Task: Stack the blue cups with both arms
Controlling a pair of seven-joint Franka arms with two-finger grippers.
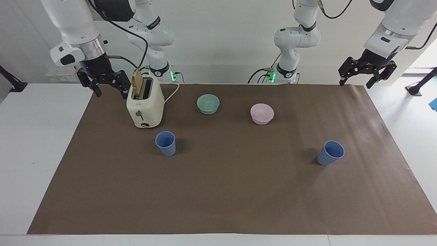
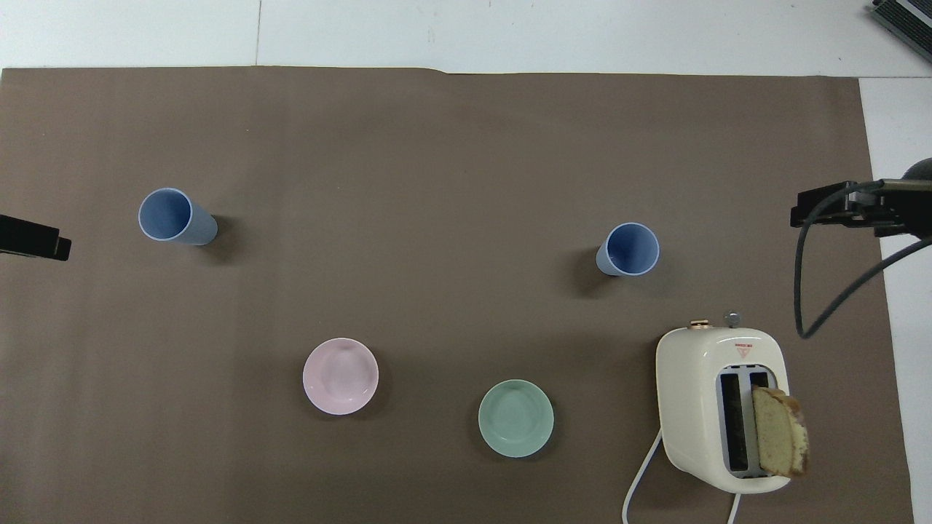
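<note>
Two blue cups stand upright and apart on the brown mat. One blue cup [image 1: 165, 143] [image 2: 632, 249] is just farther from the robots than the toaster. The other blue cup [image 1: 330, 152] [image 2: 175, 217] is toward the left arm's end of the table. My right gripper [image 1: 111, 95] [image 2: 837, 207] is open and empty, raised over the mat's edge beside the toaster. My left gripper [image 1: 355, 84] is open and empty, raised over the mat's edge at the left arm's end. Only its tip [image 2: 36, 240] shows in the overhead view. Neither gripper touches a cup.
A cream toaster [image 1: 145, 106] [image 2: 721, 407] with a bread slice [image 1: 137, 83] [image 2: 780, 431] in one slot stands near the right arm. A teal bowl [image 1: 208, 103] [image 2: 515, 418] and a pink bowl [image 1: 262, 113] [image 2: 340, 375] sit nearer to the robots than the cups.
</note>
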